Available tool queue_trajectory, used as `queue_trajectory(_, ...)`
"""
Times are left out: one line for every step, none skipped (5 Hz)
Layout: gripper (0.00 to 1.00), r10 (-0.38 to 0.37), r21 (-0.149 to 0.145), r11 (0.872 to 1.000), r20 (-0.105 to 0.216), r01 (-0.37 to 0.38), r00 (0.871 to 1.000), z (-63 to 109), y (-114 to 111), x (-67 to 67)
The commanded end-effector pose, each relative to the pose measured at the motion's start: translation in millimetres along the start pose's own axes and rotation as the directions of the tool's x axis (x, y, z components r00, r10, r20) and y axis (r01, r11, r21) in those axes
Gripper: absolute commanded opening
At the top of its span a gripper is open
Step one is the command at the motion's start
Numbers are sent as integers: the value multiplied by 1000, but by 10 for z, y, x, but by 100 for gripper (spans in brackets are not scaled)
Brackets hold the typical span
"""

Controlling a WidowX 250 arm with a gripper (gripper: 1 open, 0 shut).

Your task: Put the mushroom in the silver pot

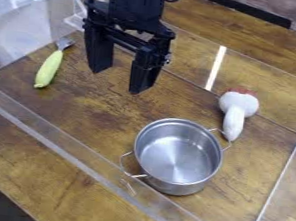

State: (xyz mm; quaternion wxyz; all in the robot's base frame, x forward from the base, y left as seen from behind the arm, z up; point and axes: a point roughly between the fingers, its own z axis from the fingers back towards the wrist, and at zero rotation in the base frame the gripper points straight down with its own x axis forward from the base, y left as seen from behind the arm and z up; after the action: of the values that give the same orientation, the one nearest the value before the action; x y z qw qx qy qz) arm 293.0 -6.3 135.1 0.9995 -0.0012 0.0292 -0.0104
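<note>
We observe a single black gripper (pixel 119 69) hanging from the upper middle of the view, pointing straight down over a wooden table (pixel 51 162). Its two fingers (pixel 144 74) stand wide apart with clear space between them, and we see nothing held between them. The fingertips sit above bare wood; from this view we cannot tell whether they touch the surface or float over it. The mushroom (pixel 235 111) lies on its side to the right of the gripper and well apart from it, its reddish-brown cap toward the back of the table and its pale stem pointing toward the front. The silver pot (pixel 178 157) stands upright in front of the gripper and slightly to its right, near the mushroom but not touching it; the stem's end lies just beyond the pot's rim on the back right. The pot's shiny inside looks bare, and we note one small loop handle on its left front side. To the left of the gripper, a utensil with a slim yellow-green handle and a grey head lies on the wood, apart from everything else. A clear plastic wall (pixel 67 144) borders the working area, running along the front and sides.
</note>
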Motion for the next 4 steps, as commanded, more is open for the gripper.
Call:
queue_trajectory(100, 40, -20, 999, -3, -40, 999, -43, -123, 65)
queue_trajectory(100, 76, -29, 997, -8, -76, 997, -70, -188, 105)
queue_trajectory(100, 86, -28, 996, -36, -87, 996, -145, -197, 96)
queue_trajectory(100, 108, -29, 994, -54, -109, 993, -183, -222, 105)
